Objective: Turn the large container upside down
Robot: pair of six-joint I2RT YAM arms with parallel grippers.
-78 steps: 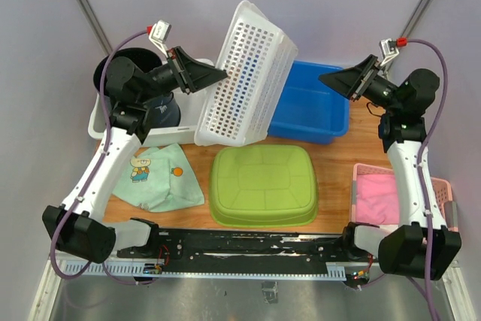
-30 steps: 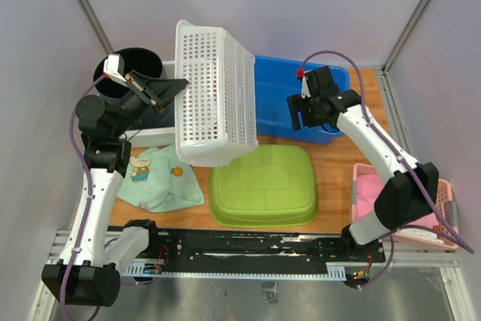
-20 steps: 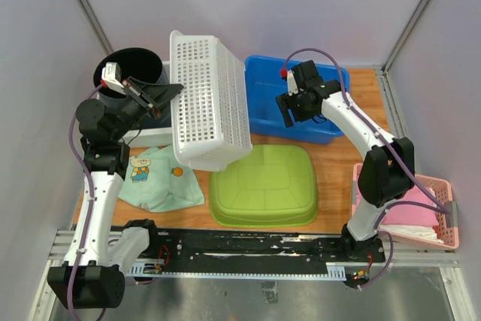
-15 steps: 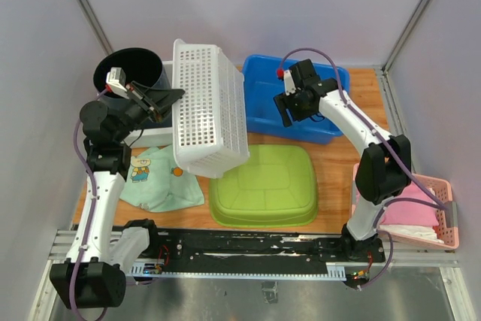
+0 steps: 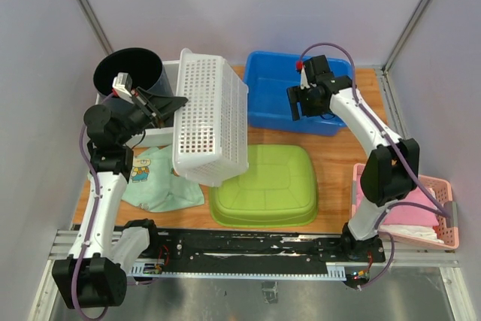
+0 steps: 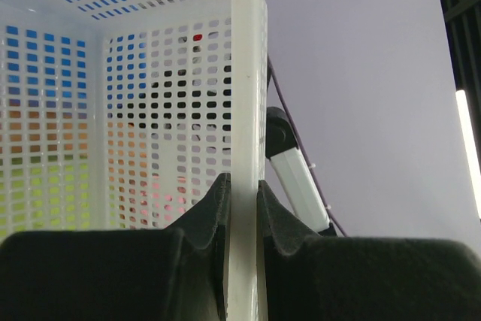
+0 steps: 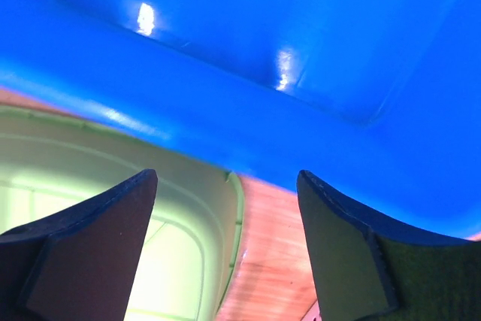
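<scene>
White basket (image 5: 210,129) hangs tipped on its side partly over the green tub (image 5: 263,186) since my left tool (image 6: 243,186) is pinching its rim to flip it, right tool (image 7: 224,174) spread wide by the blue bin (image 7: 248,50).

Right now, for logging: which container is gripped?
The white perforated basket, its rim pinched by the left tool; the blue bin and green tub are ungripped.

white hole-patterned basket (image 5: 210,122), blue tub (image 5: 272,101), lime-green bin (image 5: 263,186), black bucket (image 5: 129,73), pink crate (image 5: 442,189), mint cloth (image 5: 161,189) (cartoon bear print)
</scene>
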